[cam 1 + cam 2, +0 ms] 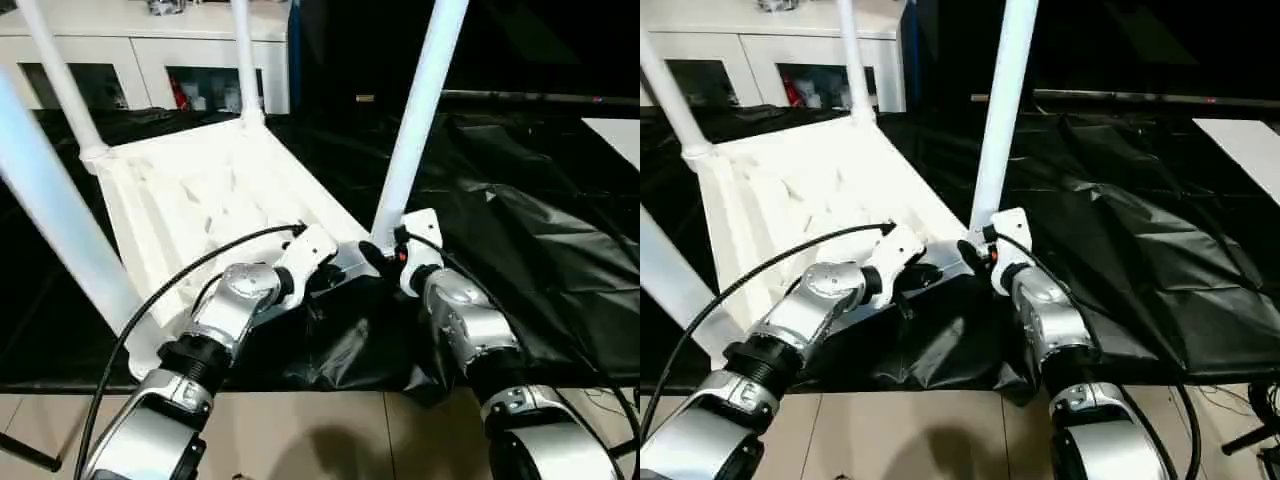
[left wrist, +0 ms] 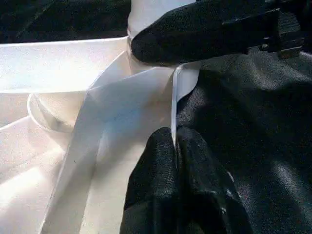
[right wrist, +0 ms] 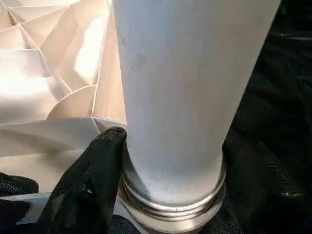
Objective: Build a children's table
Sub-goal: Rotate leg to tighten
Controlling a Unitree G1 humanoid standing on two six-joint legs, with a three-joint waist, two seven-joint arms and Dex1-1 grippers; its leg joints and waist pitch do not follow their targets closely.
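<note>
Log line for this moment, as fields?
stage: near leg seated in tabletop corner | left gripper: shut on tabletop rim | right gripper: around near leg base | other legs: upright

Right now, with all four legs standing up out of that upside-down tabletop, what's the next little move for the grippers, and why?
Probably have the right gripper turn the near-right leg further into its corner socket. Its fingers sit around the leg's base, where a ringed collar is visible above the socket, so it may not be fully seated. The left gripper is shut on the tabletop edge, bracing it.
</note>
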